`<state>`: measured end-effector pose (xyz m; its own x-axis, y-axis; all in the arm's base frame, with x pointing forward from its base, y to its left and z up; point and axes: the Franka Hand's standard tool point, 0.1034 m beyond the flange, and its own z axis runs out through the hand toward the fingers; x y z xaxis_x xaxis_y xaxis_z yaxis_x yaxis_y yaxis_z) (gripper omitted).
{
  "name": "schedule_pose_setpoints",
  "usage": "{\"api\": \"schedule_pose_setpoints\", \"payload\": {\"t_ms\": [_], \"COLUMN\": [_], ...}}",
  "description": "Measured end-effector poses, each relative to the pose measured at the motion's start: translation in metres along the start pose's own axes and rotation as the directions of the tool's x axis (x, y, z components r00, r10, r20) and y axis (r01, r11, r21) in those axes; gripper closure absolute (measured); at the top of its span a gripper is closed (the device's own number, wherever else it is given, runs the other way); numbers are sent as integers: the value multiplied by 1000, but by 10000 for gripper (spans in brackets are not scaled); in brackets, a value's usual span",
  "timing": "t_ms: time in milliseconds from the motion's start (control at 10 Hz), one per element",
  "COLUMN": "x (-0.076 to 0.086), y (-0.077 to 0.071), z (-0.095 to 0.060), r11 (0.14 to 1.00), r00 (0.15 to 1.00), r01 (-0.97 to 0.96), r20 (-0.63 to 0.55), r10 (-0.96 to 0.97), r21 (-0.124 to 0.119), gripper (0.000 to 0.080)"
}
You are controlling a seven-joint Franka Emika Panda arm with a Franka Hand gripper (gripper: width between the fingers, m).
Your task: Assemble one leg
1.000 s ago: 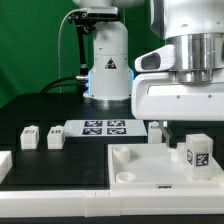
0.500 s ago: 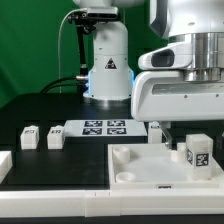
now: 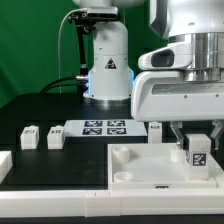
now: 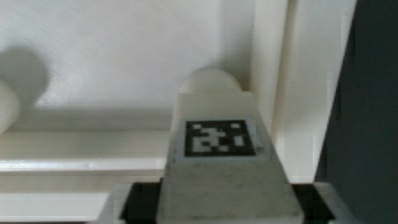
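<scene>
My end effector (image 3: 198, 137) is closed down narrow around the leg (image 3: 197, 151), a finger (image 3: 179, 133) pressing each side of it; the wrist view shows the dark pads hugging the leg (image 4: 219, 150) at both flanks. The leg is a small white rectangular post of matte plastic, upright, with a black-and-white square tag on its face. It stands at a corner of the large white tray-like piece (image 3: 140, 165), smooth, with raised rims and rounded sockets, on the exterior view's right. Three more small white tagged posts (image 3: 42, 137) sit well apart on the dark counter (image 3: 50, 110), beside the marker board (image 3: 103, 127).
</scene>
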<state>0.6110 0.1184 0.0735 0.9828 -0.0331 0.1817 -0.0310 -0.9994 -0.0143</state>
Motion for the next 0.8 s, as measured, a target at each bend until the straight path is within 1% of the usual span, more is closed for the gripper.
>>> {"api": "schedule_pose_setpoints", "payload": {"t_ms": [100,200,300,400,500,700,800], "x": [0,0,0,-1,-1,-1,-1], "y": [0,0,-1,-1,0,0,-1], "z": [0,0,0,0,0,0,0], "r11": [1000,999,970,926,854,721,603], "r00": [1000,999,970,926,853,721,603], "r01": [1,-44,-242,-376,-521,-693,-797], "r20": [0,0,-6,-11,-12,-13,-6], "r10": [-1,44,242,377,521,693,798], "r21": [0,3,14,17,15,23,26], "gripper": [509,509,509,509,509,509,509]}}
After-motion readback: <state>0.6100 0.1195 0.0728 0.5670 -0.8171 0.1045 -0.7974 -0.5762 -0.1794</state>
